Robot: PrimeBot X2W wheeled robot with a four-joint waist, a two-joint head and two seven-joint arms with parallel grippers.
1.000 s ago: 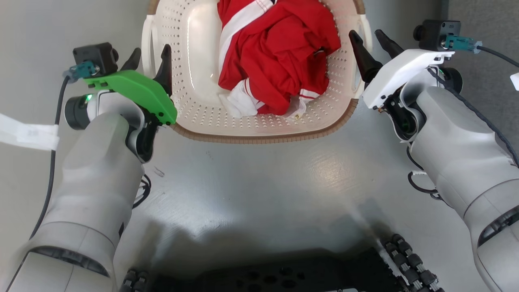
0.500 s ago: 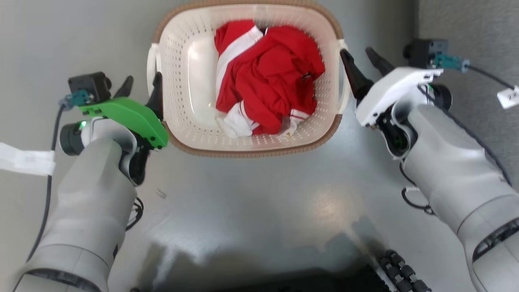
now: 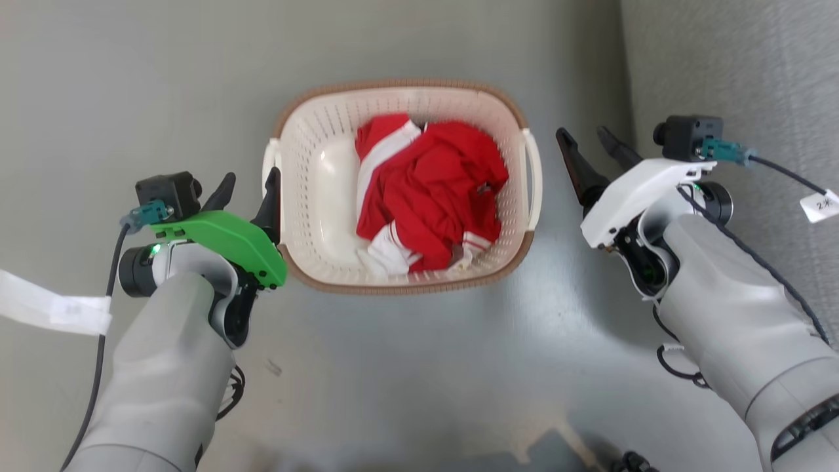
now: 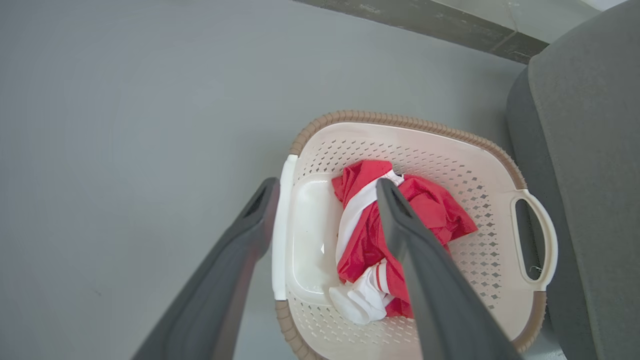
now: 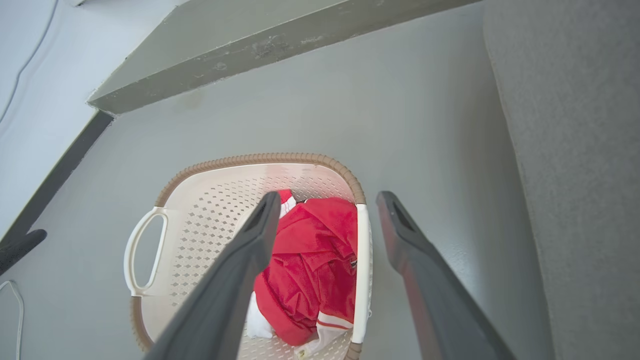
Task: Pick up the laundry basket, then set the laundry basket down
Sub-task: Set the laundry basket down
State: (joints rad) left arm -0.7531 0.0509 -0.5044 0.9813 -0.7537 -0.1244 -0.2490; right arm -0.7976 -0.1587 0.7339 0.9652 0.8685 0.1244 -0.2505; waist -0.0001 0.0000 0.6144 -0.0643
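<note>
The laundry basket (image 3: 308, 164) stands on the grey floor, cream with a brown rim, holding a red and white garment (image 3: 432, 190). My left gripper (image 3: 249, 187) is open beside the basket's left handle (image 3: 267, 164), its inner finger overlapping that handle in the head view. In the left wrist view that gripper (image 4: 326, 184) hangs above the basket (image 4: 400, 120), its fingers either side of the handle (image 4: 280, 225). My right gripper (image 3: 581, 134) is open, a short gap right of the right handle (image 3: 534, 177). From the right wrist, its fingers (image 5: 240, 270) frame that handle (image 5: 362, 270).
A grey upholstered seat (image 3: 734, 65) rises close to the right of the basket and my right arm. A wall base (image 5: 260, 45) runs beyond the basket. White tags (image 3: 46, 308) hang on the arm cables. Bare floor lies left of and in front of the basket.
The head camera has risen, so the basket looks smaller and lower in the picture. Both grippers stay open. The right finger, earlier at the right handle, now stands apart from it.
</note>
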